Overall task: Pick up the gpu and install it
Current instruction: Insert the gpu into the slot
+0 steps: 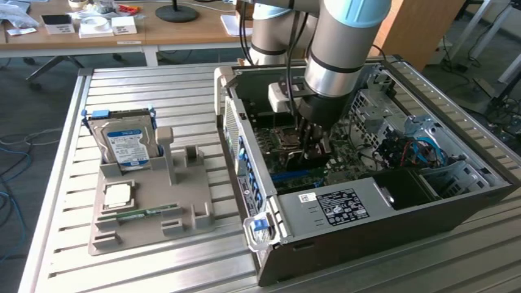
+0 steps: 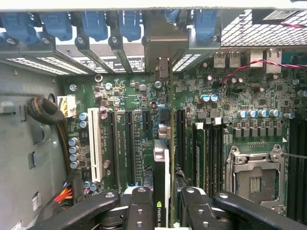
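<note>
My gripper [image 1: 313,152] is down inside the open computer case [image 1: 456,201], over the green motherboard [image 1: 281,146]. It is shut on the gpu [image 1: 310,162], a thin dark card. In the wrist view the gpu [image 2: 161,182] is seen edge-on, held upright between the black fingers [image 2: 141,211] of the gripper [image 2: 163,207]. Its metal bracket [image 2: 162,50] reaches the row of rear slot openings. The card's lower edge runs along a black expansion slot [image 2: 178,139] in the middle of the board; I cannot tell whether it is seated.
On the table at the exterior view's left a grey fixture [image 1: 187,213] holds a silver hard drive [image 1: 126,143], a CPU chip [image 1: 118,195] and a green RAM stick [image 1: 143,213]. Inside the case are the power supply [image 1: 342,204], blue cables [image 1: 415,149], an empty CPU socket [image 2: 254,179] and blue slot latches [image 2: 93,24].
</note>
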You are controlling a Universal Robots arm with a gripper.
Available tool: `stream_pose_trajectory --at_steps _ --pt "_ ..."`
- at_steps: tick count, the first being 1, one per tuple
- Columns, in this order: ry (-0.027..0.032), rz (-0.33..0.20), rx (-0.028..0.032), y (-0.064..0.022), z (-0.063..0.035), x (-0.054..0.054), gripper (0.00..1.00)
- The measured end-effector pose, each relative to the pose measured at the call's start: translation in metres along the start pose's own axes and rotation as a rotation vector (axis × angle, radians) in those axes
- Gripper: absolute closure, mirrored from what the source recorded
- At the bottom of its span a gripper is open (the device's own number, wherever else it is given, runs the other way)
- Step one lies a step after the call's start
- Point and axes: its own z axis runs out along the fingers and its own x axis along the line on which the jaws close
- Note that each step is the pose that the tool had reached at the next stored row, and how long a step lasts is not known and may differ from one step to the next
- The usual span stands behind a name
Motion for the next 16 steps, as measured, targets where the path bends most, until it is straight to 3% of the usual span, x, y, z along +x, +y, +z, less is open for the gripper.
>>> stream_pose_trajectory --at_steps 16 --pt "0.0001 0.000 0.0000 0.0003 0.0089 0.0003 0.73"
